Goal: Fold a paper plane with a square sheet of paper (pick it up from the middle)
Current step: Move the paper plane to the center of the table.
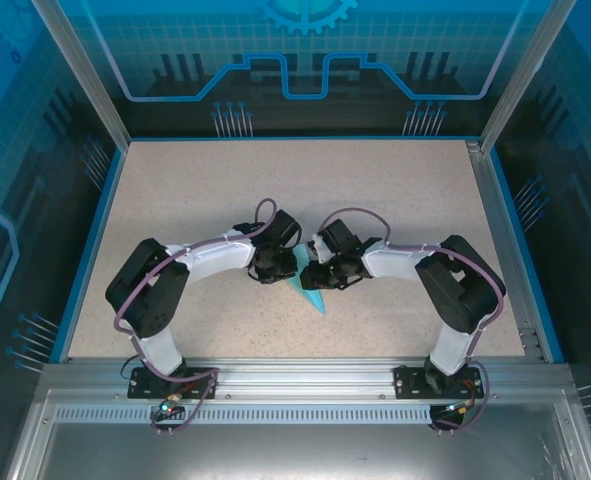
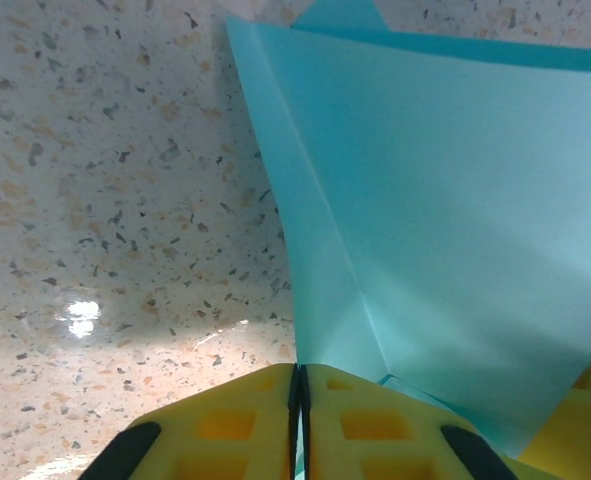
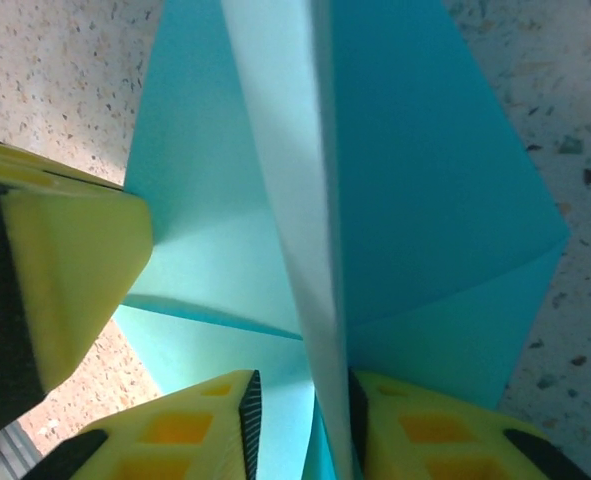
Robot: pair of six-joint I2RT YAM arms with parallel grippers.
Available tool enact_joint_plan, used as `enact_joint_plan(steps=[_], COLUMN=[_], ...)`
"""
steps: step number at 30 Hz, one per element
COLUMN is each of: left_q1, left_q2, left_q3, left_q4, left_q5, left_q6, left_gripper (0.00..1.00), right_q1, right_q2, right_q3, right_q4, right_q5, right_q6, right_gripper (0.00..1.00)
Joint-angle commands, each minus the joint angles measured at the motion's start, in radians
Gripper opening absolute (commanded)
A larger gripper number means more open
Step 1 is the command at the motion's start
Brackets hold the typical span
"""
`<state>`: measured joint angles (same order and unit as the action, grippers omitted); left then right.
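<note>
— So, where did we find the light blue folded paper plane (image 1: 313, 297)?

— We saw it around the middle of the speckled beige tabletop (image 1: 195, 200), between the two wrists. Its sharp point aimed toward the near edge, and its wide end was tucked under the grippers.

— And the left gripper (image 1: 287, 270)?

— From its own wrist camera we saw the left gripper (image 2: 297, 420) pressed together. Its yellow fingers (image 2: 225, 425) met with no gap, and a crease of the paper plane (image 2: 445, 200) ran straight down into the seam between them. We read that as a pinch on the paper. A broad blue wing spread up and to the right, with the tabletop (image 2: 105, 150) showing to its left.

— What about the right gripper (image 1: 322, 274)?

— We found the right gripper (image 3: 303, 425) narrow but not closed. A pale upright fold of the paper plane (image 3: 425, 180) stood between its yellow fingers (image 3: 425, 440). One pad lay against that fold or just beside it. The other stood apart, with blue paper showing in the gap.

— Were the two grippers close?

— Very close. From above they faced each other over the plane's wide end. In the right wrist view the left gripper's yellow finger (image 3: 70, 250) sat at the paper's left edge, though we couldn't tell whether it touched there.
</note>
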<state>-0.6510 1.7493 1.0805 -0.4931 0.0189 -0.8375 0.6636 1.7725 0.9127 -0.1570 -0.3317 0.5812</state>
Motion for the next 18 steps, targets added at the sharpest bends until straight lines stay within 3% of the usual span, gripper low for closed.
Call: enact_joint_plan(steps=[1,8,18], left_q1=[0.002,0.004,0.036], left_q2=[-0.046,-0.121,-0.402], left_q3=[-0.020,-0.029,-0.143], left_q4=[-0.006,0.016,0.006], left_q5=[-0.001,-0.007,-0.151], left_q6=[0.004,0.008,-0.002], left_gripper=[0.13,0.19,0.43], right_q1=[0.022,0.057,0.056], right_q2=[0.026,0.015,-0.017], right_q3=[0.041,0.105,0.294], right_q4=[-0.062,-0.157,-0.347], right_q5=[0.039,0.131,0.420], right_q6=[-0.028,-0.058,-0.064], right_gripper=[0.24,0.06,0.00])
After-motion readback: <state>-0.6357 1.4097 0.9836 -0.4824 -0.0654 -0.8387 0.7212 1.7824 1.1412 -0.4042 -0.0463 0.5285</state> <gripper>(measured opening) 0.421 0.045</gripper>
